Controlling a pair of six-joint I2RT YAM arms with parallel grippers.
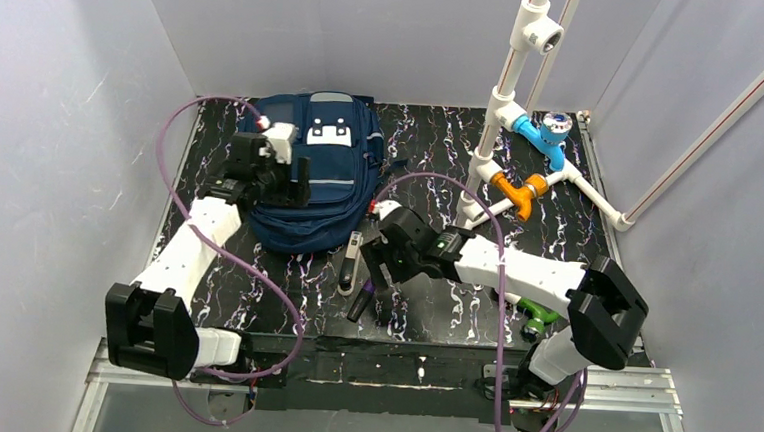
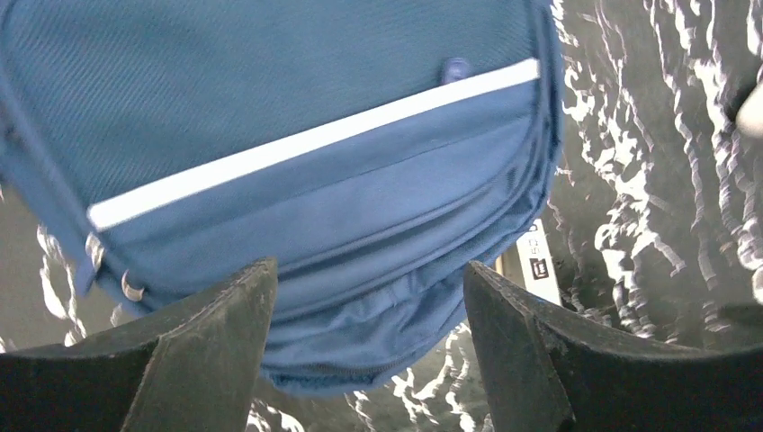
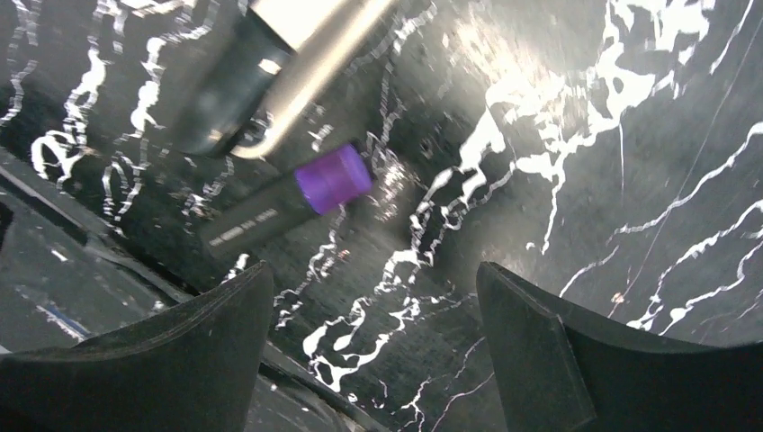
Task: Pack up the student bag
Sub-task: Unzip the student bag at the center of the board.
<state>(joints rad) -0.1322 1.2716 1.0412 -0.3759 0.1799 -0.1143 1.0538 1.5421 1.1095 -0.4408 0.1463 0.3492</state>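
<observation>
The navy blue student bag [image 1: 316,172] lies flat at the back left of the table, its front pockets facing up. It fills the top of the left wrist view [image 2: 297,135]. My left gripper [image 1: 281,192] is open and empty, and hovers over the bag's near left edge; in its own view [image 2: 369,301] the jaws stand wide apart above the bag's bottom seam. My right gripper [image 1: 379,279] is open and empty over the bare table [image 3: 373,306]. It is next to a black marker with a purple cap [image 3: 297,198].
A silver-grey oblong item [image 1: 352,257] lies beside the marker [image 1: 361,303], between the bag and my right gripper. A white pipe frame [image 1: 503,133] with orange [image 1: 520,191] and blue [image 1: 543,136] fittings stands at the back right. A green-handled object [image 1: 537,316] lies under my right arm.
</observation>
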